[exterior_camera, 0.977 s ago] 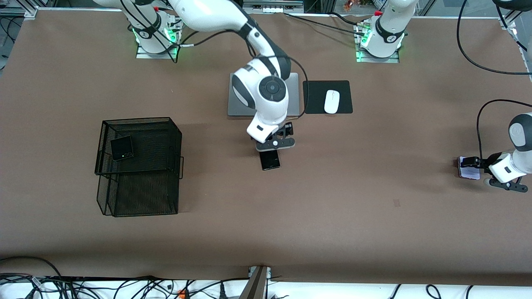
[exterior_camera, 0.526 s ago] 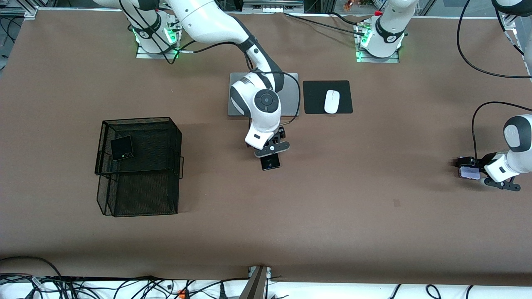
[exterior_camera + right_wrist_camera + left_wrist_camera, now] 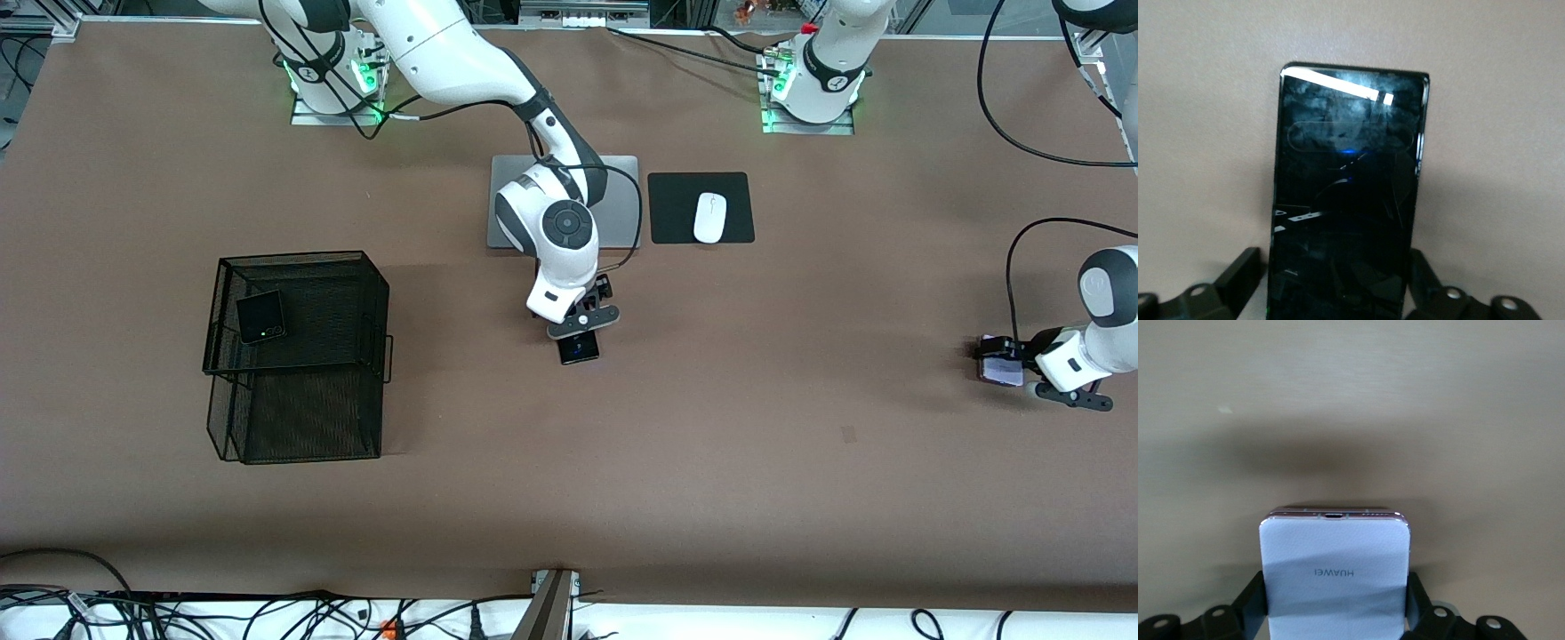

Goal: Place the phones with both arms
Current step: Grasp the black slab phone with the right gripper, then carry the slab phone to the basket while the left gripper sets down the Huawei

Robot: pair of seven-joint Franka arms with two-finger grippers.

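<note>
The long slim black phone [image 3: 578,349] lies on the brown table at its middle. My right gripper [image 3: 580,334] is low over it, open, with a finger [image 3: 1245,267] on each side of the phone [image 3: 1348,187]; a narrow gap shows at one finger. My left gripper [image 3: 997,360], at the left arm's end of the table, is shut on the pale lilac-white phone [image 3: 1003,369]. In the left wrist view the fingers [image 3: 1251,600] press both sides of that phone [image 3: 1336,553]. The small squarish black phone [image 3: 260,317] lies on the mesh rack's top tier.
A black wire-mesh two-tier rack [image 3: 302,409] stands toward the right arm's end. A silver laptop [image 3: 622,191] and a white mouse [image 3: 709,217] on a black pad [image 3: 673,209] lie farther from the front camera than the slim phone.
My right gripper has come lower over the slim black phone, which has not moved. My left gripper has shifted slightly with the lilac-white phone.
</note>
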